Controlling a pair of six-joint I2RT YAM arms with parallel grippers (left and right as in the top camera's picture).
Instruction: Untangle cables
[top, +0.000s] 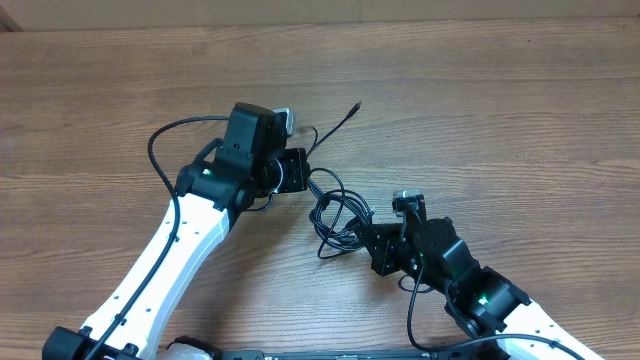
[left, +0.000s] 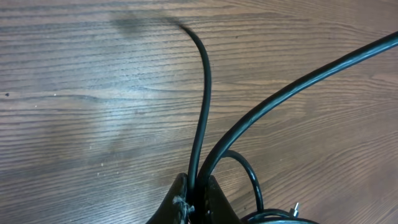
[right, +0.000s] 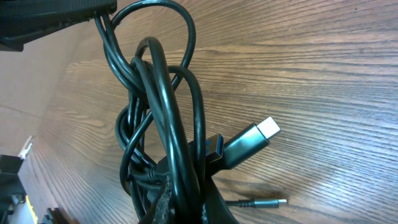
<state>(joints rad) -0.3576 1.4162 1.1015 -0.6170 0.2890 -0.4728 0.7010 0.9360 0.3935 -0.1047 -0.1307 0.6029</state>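
The cables (top: 338, 215) form a small black tangle in the middle of the table, between my two grippers. My left gripper (top: 300, 172) is shut on two strands at the tangle's upper left; in the left wrist view those strands (left: 200, 124) run up out of its pinched fingers (left: 214, 199). One loose cable end (top: 352, 108) trails up and right to a small plug. My right gripper (top: 372, 240) is shut on the tangle's lower right side. In the right wrist view a thick bundle (right: 174, 124) passes between its fingers, with a silvery plug (right: 264, 129) and a thin plug tip (right: 273, 202) beside it.
The wooden table (top: 520, 110) spreads to all sides. The left arm's own thick black wire (top: 165, 160) loops out to the left of its wrist. Both white arms come in from the near edge.
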